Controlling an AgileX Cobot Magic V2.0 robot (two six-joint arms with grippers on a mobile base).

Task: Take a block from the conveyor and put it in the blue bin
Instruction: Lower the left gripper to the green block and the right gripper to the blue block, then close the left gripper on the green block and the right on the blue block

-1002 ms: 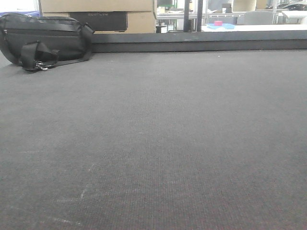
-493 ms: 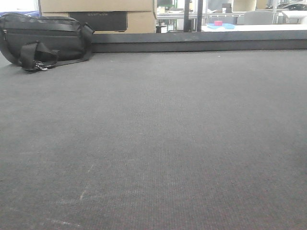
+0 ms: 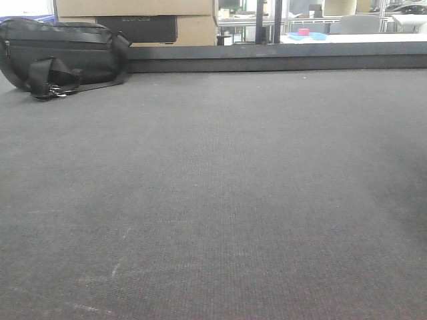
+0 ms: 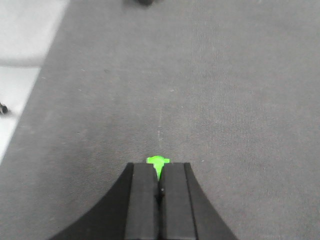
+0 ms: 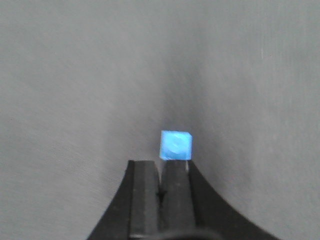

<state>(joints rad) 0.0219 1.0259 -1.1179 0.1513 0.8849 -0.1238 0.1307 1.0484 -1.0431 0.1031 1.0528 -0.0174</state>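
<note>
The conveyor [image 3: 220, 187] is a wide dark grey woven belt that fills the front view, and neither gripper shows there. A small blue block [image 5: 176, 145] lies on the belt in the right wrist view. It sits just beyond the tips of my right gripper [image 5: 161, 167], slightly to their right. That gripper is shut and holds nothing; the view is slightly blurred. My left gripper [image 4: 159, 170] hovers over bare belt [image 4: 200, 90], shut, with a small green tab [image 4: 158, 161] poking out between its tips. The blue bin is out of view.
A black bag [image 3: 63, 57] lies at the belt's far left, with cardboard boxes [image 3: 193, 27] behind it. A dark rail [image 3: 280, 61] runs along the far edge. Beyond it, a white table holds a blue-and-pink object [image 3: 305, 33]. Pale floor [image 4: 20, 60] shows past the belt's left edge.
A faint shadow has spread over the belt at the right edge of the front view. The bag and boxes have not moved.
</note>
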